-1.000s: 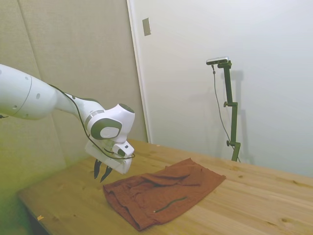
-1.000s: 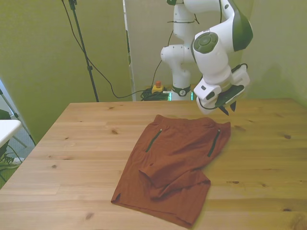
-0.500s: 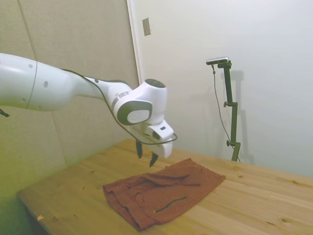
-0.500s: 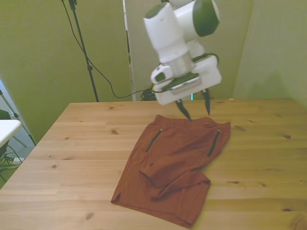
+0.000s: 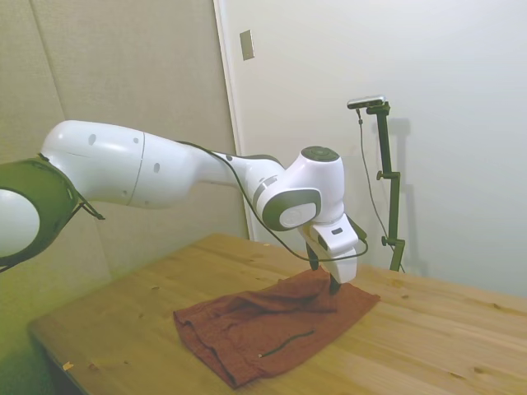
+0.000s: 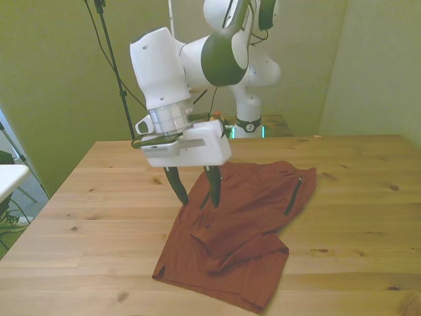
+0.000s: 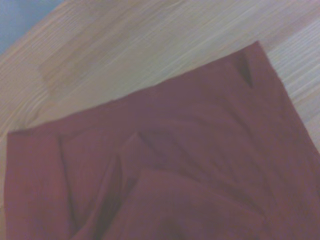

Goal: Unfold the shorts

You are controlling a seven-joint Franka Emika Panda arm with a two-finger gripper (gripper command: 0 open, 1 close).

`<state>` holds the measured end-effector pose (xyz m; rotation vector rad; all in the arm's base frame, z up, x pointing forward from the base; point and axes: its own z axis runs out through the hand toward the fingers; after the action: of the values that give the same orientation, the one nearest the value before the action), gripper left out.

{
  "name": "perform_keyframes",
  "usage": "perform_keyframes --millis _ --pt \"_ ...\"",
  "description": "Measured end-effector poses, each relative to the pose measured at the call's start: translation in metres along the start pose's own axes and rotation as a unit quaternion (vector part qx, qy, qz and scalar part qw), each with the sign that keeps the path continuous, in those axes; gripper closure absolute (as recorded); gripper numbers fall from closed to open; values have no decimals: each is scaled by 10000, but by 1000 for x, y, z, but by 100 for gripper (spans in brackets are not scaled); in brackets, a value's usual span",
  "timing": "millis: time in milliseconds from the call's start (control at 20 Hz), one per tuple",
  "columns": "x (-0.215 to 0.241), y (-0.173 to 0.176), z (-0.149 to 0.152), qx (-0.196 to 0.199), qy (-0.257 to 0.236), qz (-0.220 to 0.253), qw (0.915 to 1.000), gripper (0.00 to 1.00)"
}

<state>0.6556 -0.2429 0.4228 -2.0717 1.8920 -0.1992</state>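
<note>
The rust-red shorts lie crumpled on the wooden table, with one part folded over near the front edge. A dark pocket slit shows on the front view's right. My gripper hangs open just above the shorts' edge on the front view's left, one finger over the cloth and the other over bare wood. From the side, the gripper is low over the far end of the shorts. Up close, the wrist view is filled with folded red shorts beside wood.
Bare wood stretches on both sides of the garment. The robot's base stands behind the table's far edge. A white surface sits off the table at the front view's left.
The arm has swung from the front view's right side across to the left and risen a little, now over the shorts' edge. The fingers stayed apart. The shorts have not moved.
</note>
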Motion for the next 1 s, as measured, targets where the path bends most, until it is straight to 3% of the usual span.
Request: perform_keyframes --millis 150,350,400,1000 --pt "-3 -9 10 27 196 513 9985 0" --pt "-9 -18 34 -72 132 604 9981 0" --pt "-10 -21 39 -79 110 584 9982 100" --pt "-16 -28 54 -218 -217 584 9978 100"
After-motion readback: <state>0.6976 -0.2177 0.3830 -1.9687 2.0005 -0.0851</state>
